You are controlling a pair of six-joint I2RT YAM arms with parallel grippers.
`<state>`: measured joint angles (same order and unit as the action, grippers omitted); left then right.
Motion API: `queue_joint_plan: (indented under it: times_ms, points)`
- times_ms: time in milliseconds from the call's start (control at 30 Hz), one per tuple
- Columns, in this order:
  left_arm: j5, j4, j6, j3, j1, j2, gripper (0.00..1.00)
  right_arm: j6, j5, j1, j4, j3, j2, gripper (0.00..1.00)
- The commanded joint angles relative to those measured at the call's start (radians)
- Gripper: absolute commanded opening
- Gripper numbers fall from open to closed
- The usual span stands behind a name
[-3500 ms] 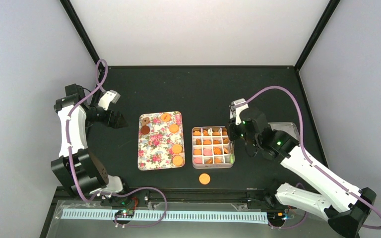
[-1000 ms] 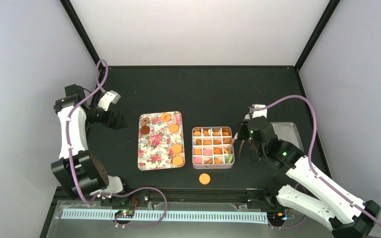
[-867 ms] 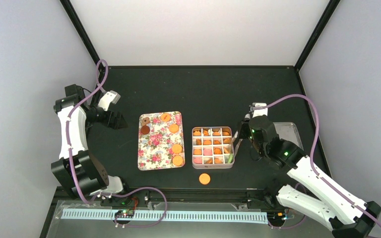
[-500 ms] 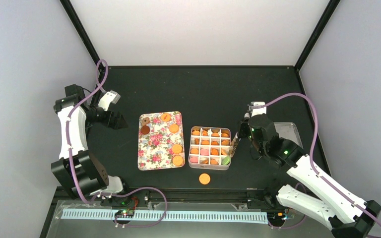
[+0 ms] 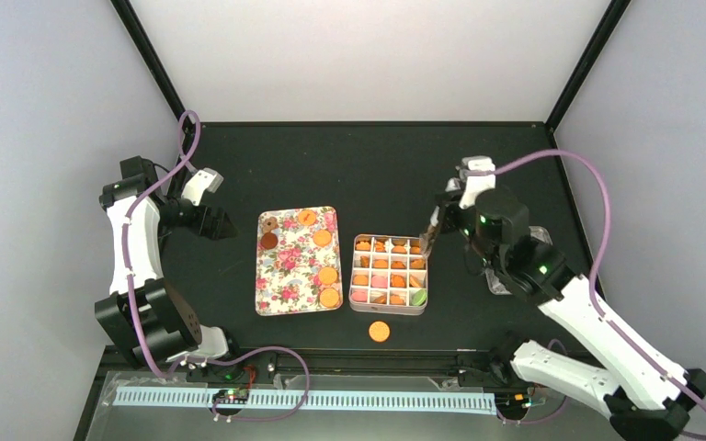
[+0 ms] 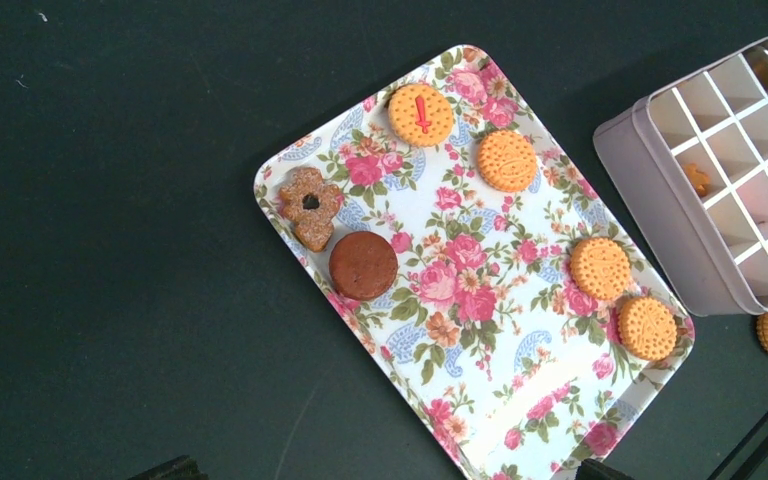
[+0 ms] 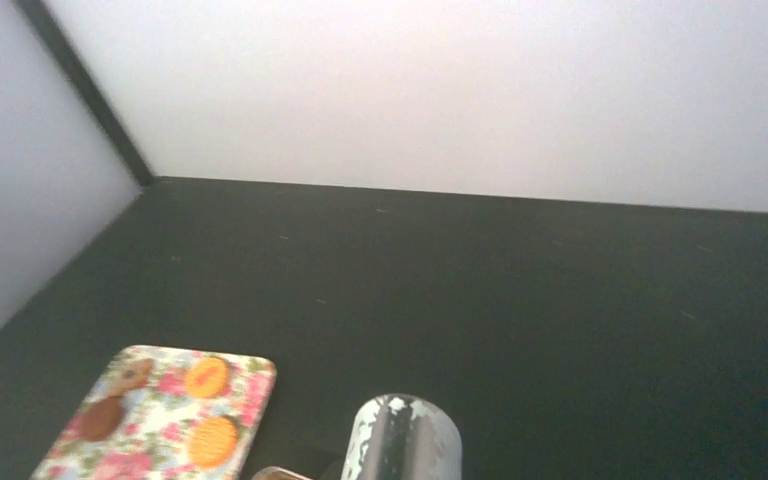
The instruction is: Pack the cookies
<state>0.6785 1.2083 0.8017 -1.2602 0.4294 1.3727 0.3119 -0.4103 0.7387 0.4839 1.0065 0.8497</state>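
My right end effector (image 5: 434,233) hovers at the far right corner of the divided tin (image 6: 650,210). Open or clamped, I cannot tell: of the gripper itself, its wrist view shows only a worn metal piece (image 7: 401,436). Six cookies (image 6: 600,268) lie on the floral tray (image 6: 480,400), more fill the tin, and a loose cookie (image 5: 379,331) sits on the desk (image 5: 349,165) beside it. I have risen clear of the tin's rim. My left end effector (image 5: 215,223) stands open and empty, left of the tray.

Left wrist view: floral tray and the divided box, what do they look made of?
Floral tray: glossy printed surface with a bright glare streak and a thin raised rim, probably melamine or lacquered tin. Divided box: matte mauve-grey wall, rounded corner; plastic or painted metal, can't tell.
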Motion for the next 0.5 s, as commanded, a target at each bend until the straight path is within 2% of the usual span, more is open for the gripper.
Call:
queue_joint_plan:
  times_ms: [0,100,200,333,467]
  points:
    - [0.005,0.034,0.013,-0.039,-0.005,-0.005,0.99,0.025,0.225,0.005,-0.136,0.128,0.172,0.02]
    - [-0.010,0.042,0.016,-0.036,0.002,-0.007,0.99,0.083,0.364,0.036,-0.173,0.212,0.317,0.01]
    - [-0.018,0.054,0.036,-0.032,0.012,-0.024,0.99,0.082,0.361,0.071,-0.163,0.272,0.382,0.01]
    - [-0.031,0.042,0.050,-0.010,0.014,-0.050,0.99,0.080,0.292,0.072,-0.132,0.238,0.325,0.01]
    - [0.001,0.047,0.052,-0.011,0.014,-0.036,0.99,0.075,0.215,0.071,-0.007,0.183,0.228,0.01]
